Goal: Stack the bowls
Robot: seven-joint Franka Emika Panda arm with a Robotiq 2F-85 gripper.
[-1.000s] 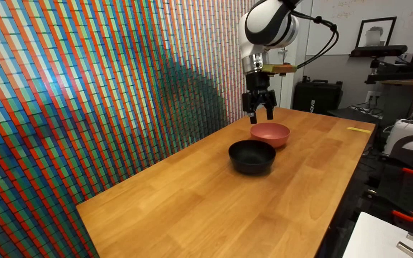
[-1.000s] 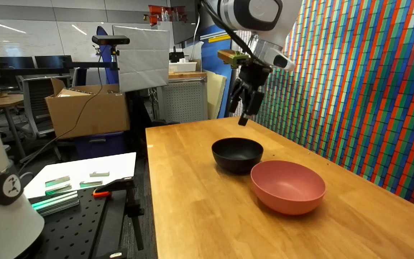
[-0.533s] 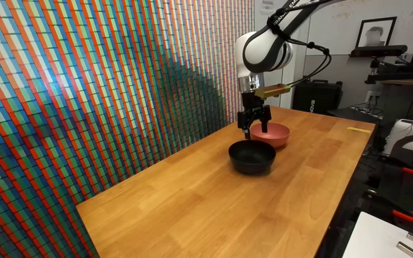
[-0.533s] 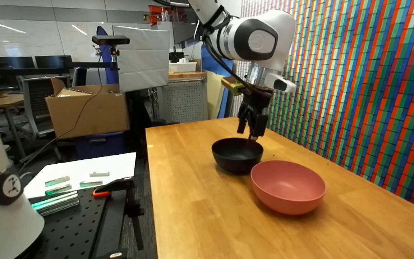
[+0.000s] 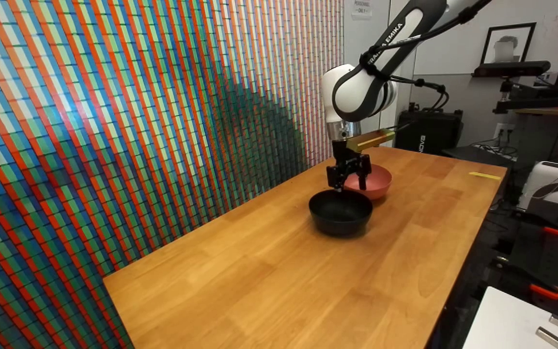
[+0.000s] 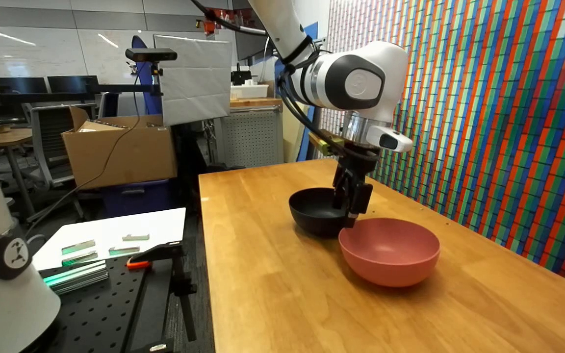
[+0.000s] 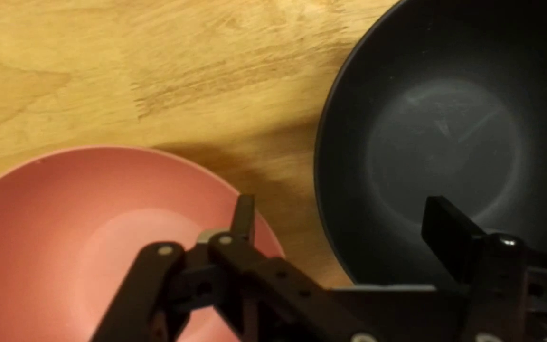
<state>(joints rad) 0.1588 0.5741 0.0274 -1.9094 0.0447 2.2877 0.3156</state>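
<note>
The black bowl (image 5: 340, 220) and the salmon-pink bowl (image 5: 379, 183) stand upright, side by side on the wooden table. Both also show in an exterior view, the black bowl (image 6: 312, 215) behind the pink bowl (image 6: 390, 257). My gripper (image 5: 350, 188) is low over the place where the bowls meet, open and holding nothing. In the wrist view the gripper (image 7: 339, 199) has its left finger at the rim of the pink bowl (image 7: 126, 185) and its right finger over the inside of the black bowl (image 7: 444, 142). Whether the left finger touches the pink rim is unclear.
The bowls stand on a long wooden table (image 5: 259, 276) beside a patterned colored wall (image 5: 162, 121). A side table with a white board (image 6: 130, 225) and metal pieces stands off the table's edge. Yellow tape (image 5: 484, 175) lies at the table's far end.
My gripper has come down to the bowls and moved toward the pink bowl. The pink bowl has shifted slightly toward the black one. The black bowl has stayed put; the gripper stays open.
</note>
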